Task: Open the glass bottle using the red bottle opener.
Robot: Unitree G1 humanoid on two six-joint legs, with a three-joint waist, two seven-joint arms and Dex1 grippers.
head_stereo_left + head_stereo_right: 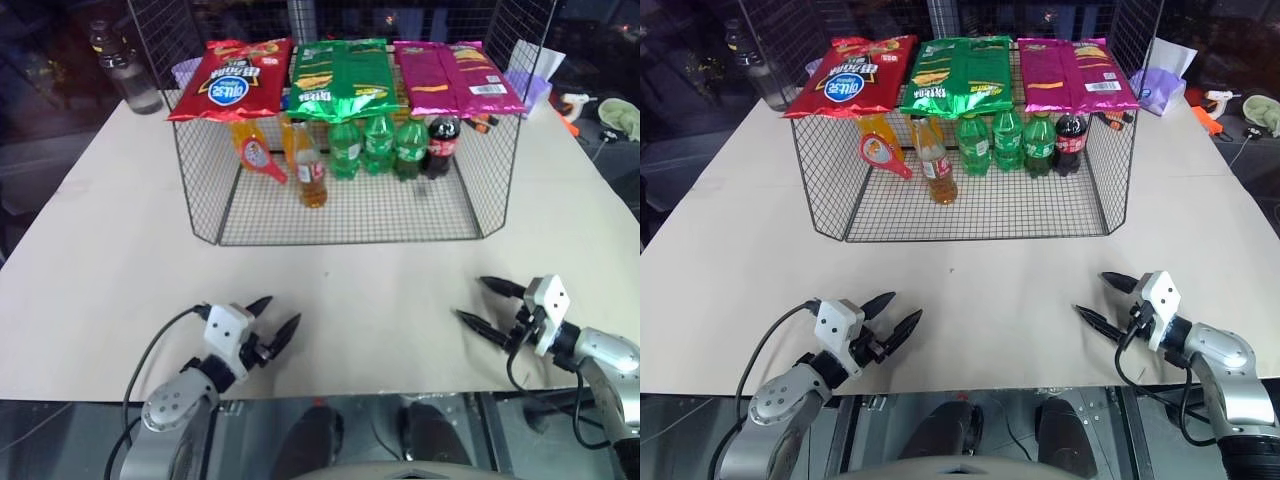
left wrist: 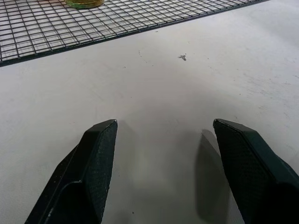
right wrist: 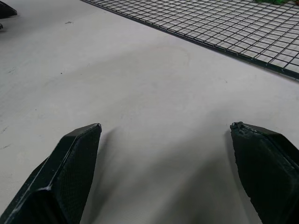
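Note:
The glass bottle [image 1: 310, 165], clear with amber liquid and a red-and-white label, stands upright at the front left inside the wire shelf [image 1: 350, 215]. Just left of it the red bottle opener [image 1: 257, 156] hangs tilted in front of an orange bottle. My left gripper [image 1: 277, 322] hovers open over the table near its front edge, well short of the shelf. At the right, my right gripper [image 1: 477, 302] is open too, with nothing between its fingers. In the left wrist view the bottle's base [image 2: 84, 3] shows on the mesh floor.
Three green bottles [image 1: 378, 146] and a dark cola bottle [image 1: 442, 143] stand in the shelf's back row. Chip bags [image 1: 340, 75] lie across its top. A clear water bottle [image 1: 125, 70] stands at the table's far left, tissues [image 1: 535, 70] at the far right.

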